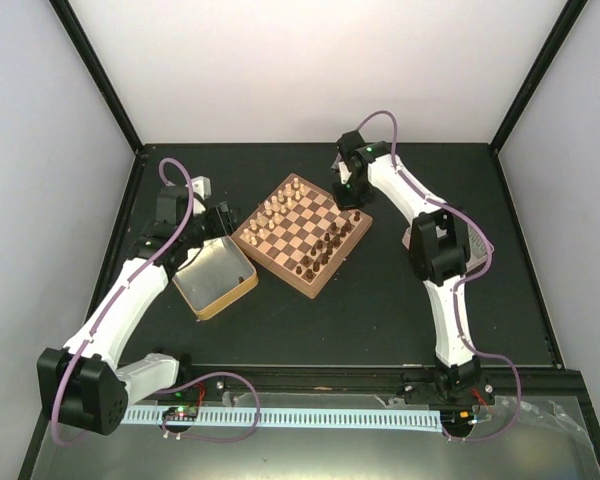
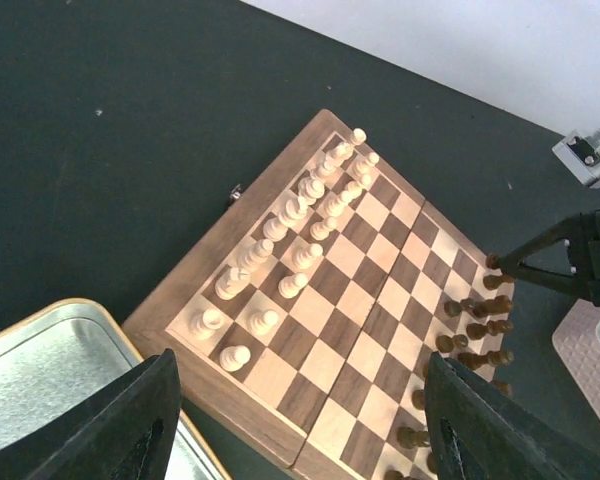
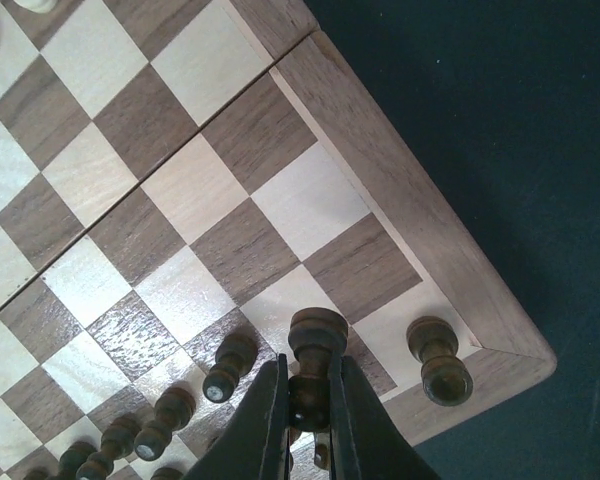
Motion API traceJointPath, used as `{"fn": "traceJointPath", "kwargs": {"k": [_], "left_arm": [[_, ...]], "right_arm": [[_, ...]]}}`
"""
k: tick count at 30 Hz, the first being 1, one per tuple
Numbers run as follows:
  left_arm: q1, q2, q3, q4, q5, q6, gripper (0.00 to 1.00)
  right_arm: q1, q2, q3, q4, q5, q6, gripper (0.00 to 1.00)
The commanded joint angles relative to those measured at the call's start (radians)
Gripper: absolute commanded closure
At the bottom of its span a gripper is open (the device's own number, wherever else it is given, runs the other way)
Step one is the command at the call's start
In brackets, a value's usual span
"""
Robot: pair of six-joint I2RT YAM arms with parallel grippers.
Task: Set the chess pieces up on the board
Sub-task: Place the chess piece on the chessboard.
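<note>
Chess pieces [image 3: 317, 335] on board [image 3: 410, 205]; right jaws grip one, left jaws spread open.

We see a black bench [image 1: 330, 320] w/ plain white walls round it: back wall [image 1: 320, 60], left wall [image 1: 30, 200], right wall [image 1: 580, 220]. Black bars [image 1: 95, 70] run up the corners. Near edge: pale slotted strip [image 1: 320, 418] & shiny grey sheet [image 1: 330, 458]. Light is soft & even.

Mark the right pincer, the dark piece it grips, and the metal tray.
right pincer [image 3: 311, 368]: right wrist view, between fingertips.
dark piece [image 3: 317, 328]: right wrist view, its head.
metal tray [image 1: 230, 300]: top external view, near rim.
</note>
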Motion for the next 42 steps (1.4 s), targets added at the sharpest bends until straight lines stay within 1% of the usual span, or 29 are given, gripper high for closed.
{"fn": "traceJointPath", "kwargs": {"k": [1, 10, 17, 22, 31, 36, 42], "left_arm": [[0.01, -0.033, -0.021, 0.0, -0.058, 0.061, 0.31], [0.008, -0.033, -0.039, 0.04, -0.009, 0.067, 0.32], [0.009, -0.021, -0.035, 0.047, -0.001, 0.056, 0.31], [0.008, -0.023, -0.041, 0.055, -0.003, 0.057, 0.32], [0.01, -0.01, -0.042, 0.064, 0.0, 0.057, 0.33], [0.01, -0.002, -0.044, 0.068, 0.0, 0.058, 0.33], [0.009, 0.003, -0.046, 0.07, 0.0, 0.058, 0.32]], "right_arm": [[0.004, 0.039, 0.073, -0.107, 0.003, -0.022, 0.97], [0.029, 0.084, 0.084, -0.121, -0.03, -0.048, 0.97], [0.041, 0.102, 0.093, -0.121, -0.045, -0.058, 0.95], [0.044, 0.114, 0.1, -0.133, -0.021, -0.055, 0.92], [0.044, 0.118, 0.091, -0.14, 0.029, -0.05, 0.91], [0.045, 0.123, 0.098, -0.137, 0.026, -0.051, 0.9], [0.046, 0.127, 0.113, -0.135, 0.03, -0.051, 0.83]]}}
